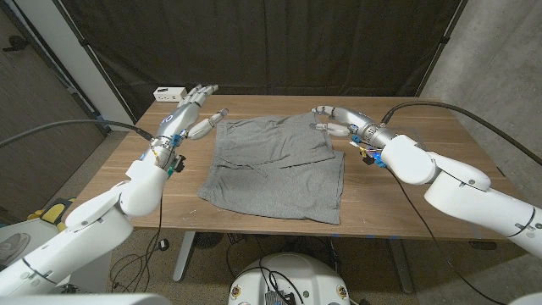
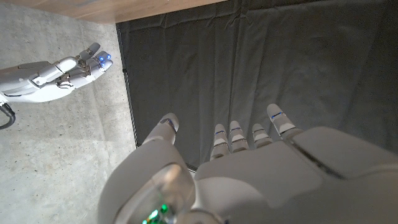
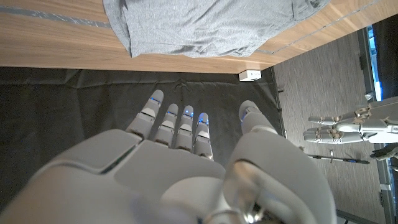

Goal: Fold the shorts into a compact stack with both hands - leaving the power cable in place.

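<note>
The left hand (image 1: 193,108) hangs above the far left part of the desk (image 1: 398,199), fingers spread and reaching toward the far edge, holding nothing; its thumb points in toward the shorts (image 1: 275,165). The right hand (image 1: 332,119) sits opposite, above the far right corner of the cloth, fingers loosely curled and apart, also holding nothing, well clear of the fabric.

The grey shorts lie spread flat in the middle of the desk between the two hands, one layer already doubled over near the far side. Their long axis runs roughly from left to right. Each hand is about equally near its own far corner, so the cloth lies inward of and slightly nearer the robot than both.

A small white power block (image 1: 169,92) rests at the far left corner, just beyond the left hand.
</note>
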`<state>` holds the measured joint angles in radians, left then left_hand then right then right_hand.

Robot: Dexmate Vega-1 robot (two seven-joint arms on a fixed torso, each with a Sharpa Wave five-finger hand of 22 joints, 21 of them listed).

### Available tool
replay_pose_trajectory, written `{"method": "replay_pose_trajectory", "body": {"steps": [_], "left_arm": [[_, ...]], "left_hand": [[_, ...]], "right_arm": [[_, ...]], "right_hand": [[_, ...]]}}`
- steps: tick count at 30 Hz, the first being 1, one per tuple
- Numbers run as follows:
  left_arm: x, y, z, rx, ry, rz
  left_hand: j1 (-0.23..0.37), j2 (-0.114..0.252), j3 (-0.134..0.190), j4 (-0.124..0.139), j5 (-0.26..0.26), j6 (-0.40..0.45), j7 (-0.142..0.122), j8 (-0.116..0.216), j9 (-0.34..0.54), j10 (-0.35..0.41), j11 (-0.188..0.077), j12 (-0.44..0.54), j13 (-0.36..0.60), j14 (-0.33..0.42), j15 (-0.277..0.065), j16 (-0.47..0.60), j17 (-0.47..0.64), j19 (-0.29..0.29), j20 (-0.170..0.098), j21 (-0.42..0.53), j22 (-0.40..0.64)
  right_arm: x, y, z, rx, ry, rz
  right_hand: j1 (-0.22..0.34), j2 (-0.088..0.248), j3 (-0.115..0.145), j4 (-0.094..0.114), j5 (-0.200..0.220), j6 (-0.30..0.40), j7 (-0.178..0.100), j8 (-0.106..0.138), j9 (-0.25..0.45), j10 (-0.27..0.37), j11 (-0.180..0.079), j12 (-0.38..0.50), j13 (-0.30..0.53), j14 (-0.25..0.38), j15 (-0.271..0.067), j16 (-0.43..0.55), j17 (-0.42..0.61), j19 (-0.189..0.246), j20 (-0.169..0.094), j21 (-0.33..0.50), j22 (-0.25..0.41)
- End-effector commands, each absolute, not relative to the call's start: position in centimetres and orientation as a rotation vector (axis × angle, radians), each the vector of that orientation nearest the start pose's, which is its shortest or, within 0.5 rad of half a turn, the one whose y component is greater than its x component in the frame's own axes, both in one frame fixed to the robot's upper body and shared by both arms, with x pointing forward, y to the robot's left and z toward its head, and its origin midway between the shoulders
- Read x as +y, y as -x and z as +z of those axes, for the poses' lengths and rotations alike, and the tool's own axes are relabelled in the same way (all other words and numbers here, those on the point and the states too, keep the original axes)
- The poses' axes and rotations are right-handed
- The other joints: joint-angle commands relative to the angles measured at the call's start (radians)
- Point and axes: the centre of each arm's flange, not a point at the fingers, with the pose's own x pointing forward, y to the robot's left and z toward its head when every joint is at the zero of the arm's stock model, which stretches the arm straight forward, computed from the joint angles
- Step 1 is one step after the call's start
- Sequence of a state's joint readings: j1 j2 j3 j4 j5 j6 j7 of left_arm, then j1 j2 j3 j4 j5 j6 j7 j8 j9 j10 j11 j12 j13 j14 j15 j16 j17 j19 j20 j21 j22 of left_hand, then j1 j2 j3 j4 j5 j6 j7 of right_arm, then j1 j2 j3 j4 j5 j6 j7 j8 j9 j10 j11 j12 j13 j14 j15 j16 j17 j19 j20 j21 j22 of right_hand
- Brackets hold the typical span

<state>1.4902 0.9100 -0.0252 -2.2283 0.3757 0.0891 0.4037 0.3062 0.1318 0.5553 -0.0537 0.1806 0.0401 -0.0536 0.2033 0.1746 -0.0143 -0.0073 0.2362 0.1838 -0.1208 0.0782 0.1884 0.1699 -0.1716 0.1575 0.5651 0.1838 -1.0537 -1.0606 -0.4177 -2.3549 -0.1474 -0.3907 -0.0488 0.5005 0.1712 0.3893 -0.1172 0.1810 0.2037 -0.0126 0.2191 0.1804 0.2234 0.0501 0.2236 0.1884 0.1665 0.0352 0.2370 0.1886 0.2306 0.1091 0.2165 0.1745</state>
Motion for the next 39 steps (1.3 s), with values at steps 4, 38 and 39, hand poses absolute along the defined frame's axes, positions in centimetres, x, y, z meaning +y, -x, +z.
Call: {"method": "replay_pose_trajectory", "body": {"steps": [4,38,39], "left_arm": [[30.5,-40.3,0.4,-0.860,-1.169,0.272],[30.9,-38.9,-3.3,-0.672,-1.240,0.188],[30.9,-39.0,-3.4,-0.666,-1.239,0.185]], "left_hand": [[0.014,0.000,-0.001,-0.011,-0.004,0.008,-0.004,-0.003,0.005,-0.004,-0.005,-0.003,0.005,-0.005,-0.005,-0.002,0.003,-0.132,0.002,-0.007,0.005],[0.026,0.003,-0.003,-0.037,-0.003,0.008,-0.001,-0.013,0.006,-0.011,-0.007,-0.015,0.007,-0.015,-0.008,-0.004,0.003,-0.137,0.001,-0.021,0.007],[0.027,0.003,-0.003,-0.038,-0.003,0.008,-0.001,-0.013,0.006,-0.010,-0.007,-0.015,0.007,-0.015,-0.009,-0.004,0.003,-0.138,-0.001,-0.022,0.007]], "right_arm": [[-17.9,-43.4,0.7,-0.635,1.229,0.190],[-17.1,-42.6,-4.8,-0.500,1.184,0.279],[-17.0,-42.6,-4.8,-0.503,1.191,0.269]], "right_hand": [[0.012,-0.003,0.002,0.000,-0.004,0.012,-0.005,-0.005,0.005,0.006,-0.007,-0.002,0.003,0.004,-0.003,0.004,0.006,0.012,0.000,0.004,0.004],[0.014,0.000,0.002,0.003,-0.004,0.014,-0.002,-0.014,0.006,0.010,0.000,-0.011,0.003,0.003,-0.005,-0.001,0.009,0.012,-0.002,-0.002,0.004],[0.014,0.001,0.002,0.003,-0.004,0.014,-0.001,-0.015,0.006,0.010,0.000,-0.011,0.003,0.003,-0.005,-0.001,0.009,0.012,-0.001,-0.002,0.004]]}}
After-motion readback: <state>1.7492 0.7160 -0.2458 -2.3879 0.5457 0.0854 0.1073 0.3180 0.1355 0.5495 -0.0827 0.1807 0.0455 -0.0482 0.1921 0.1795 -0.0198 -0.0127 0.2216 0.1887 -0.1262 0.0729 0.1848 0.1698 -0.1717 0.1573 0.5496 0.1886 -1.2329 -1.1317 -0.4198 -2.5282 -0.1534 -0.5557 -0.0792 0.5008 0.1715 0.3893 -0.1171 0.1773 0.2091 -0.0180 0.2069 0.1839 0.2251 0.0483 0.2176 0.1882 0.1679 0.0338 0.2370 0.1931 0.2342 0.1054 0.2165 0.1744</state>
